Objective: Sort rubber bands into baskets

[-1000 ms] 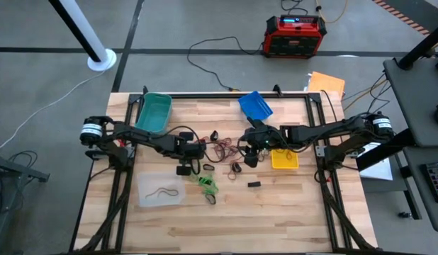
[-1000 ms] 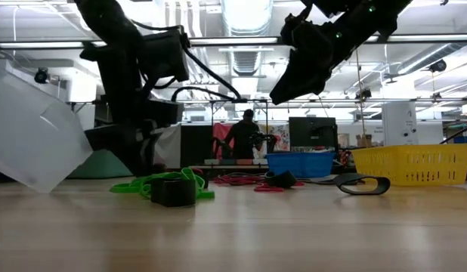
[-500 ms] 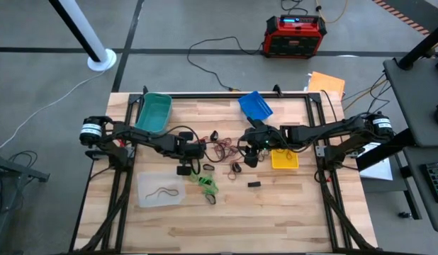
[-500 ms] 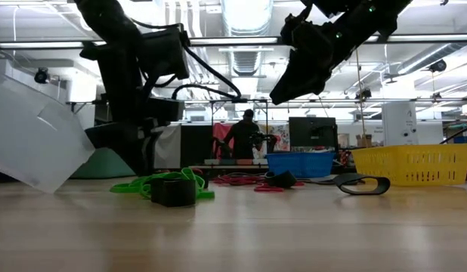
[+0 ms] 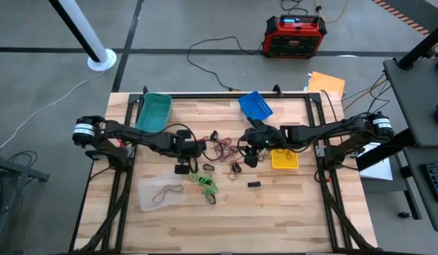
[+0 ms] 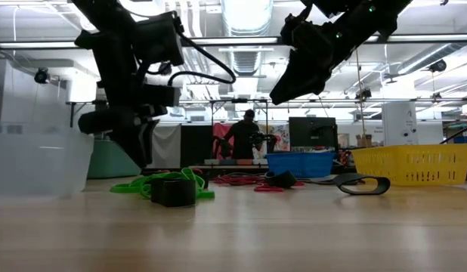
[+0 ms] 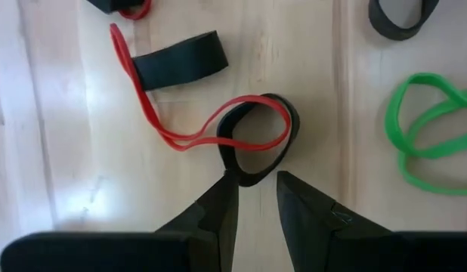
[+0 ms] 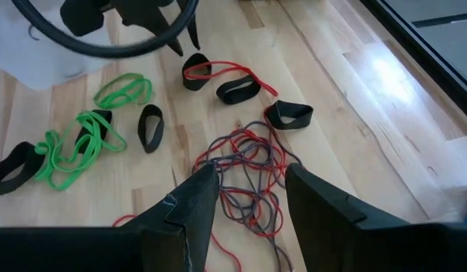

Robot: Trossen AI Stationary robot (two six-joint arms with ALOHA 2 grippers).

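Observation:
Loose rubber bands lie mid-table: a red and dark tangle (image 5: pixel 222 149), green ones (image 5: pixel 205 183) and black loops (image 5: pixel 208 168). My left gripper (image 7: pixel 256 198) is open by a narrow gap. It hovers, pointing steeply down, just short of a black band with a red band looped through it (image 7: pixel 256 140). My right gripper (image 8: pixel 252 196) hangs open above the tangle (image 8: pixel 245 166), holding nothing. Four baskets stand around: teal (image 5: pixel 154 112), blue (image 5: pixel 255 105), yellow (image 5: pixel 284 159) and clear (image 5: pixel 161 193). The clear one has a dark band in it.
A small black band (image 5: pixel 254 184) lies near the table's middle, right of the green bands. More black bands (image 8: pixel 237 89) lie beyond the tangle. A black frame rims the table. A person stands in the room far behind the table (image 6: pixel 245 136).
The clear basket, which stood tipped with one side raised, has dropped back and now sits level on the table. The dark band inside it has spread from a line into a loop. My left arm has risen a little in the low view.

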